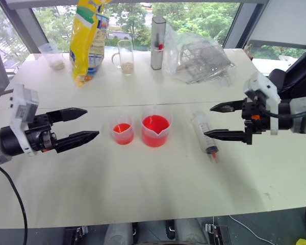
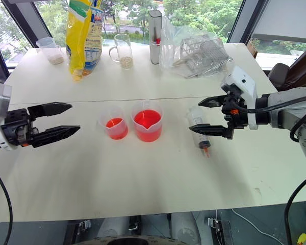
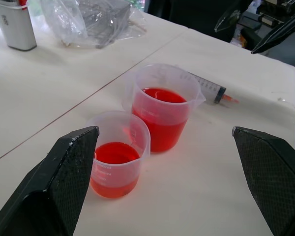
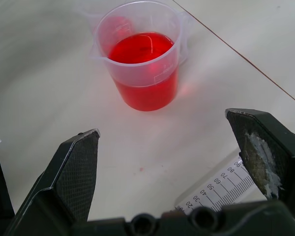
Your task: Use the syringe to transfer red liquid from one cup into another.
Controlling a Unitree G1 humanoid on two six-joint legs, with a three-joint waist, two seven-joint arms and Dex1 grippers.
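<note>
Listing what you have on the table [image 1: 143,204] at this moment:

- Syringe [image 1: 204,132]: lying flat, right of centre, orange tip toward the lower edge; untouched.
- Larger spouted cup [image 1: 155,130]: centre, upright, about half full of red liquid [image 1: 155,124].
- Smaller cup [image 1: 122,128]: just beside it on the left, a shallower red fill.
- Right gripper [image 1: 218,121]: fingers spread wide, empty, hovering near the syringe.
- Left gripper [image 1: 86,125]: spread wide, empty, left of the cups, apart from them.
- Upper edge: yellow bag [image 1: 86,38], silver cylinder [image 1: 157,43], glass mug [image 1: 123,57].

Risks, in my judgement: the round barrel may roll or slip as you close on it; a low sweep toward the cups could tip the light cups and spill the liquid.
</note>
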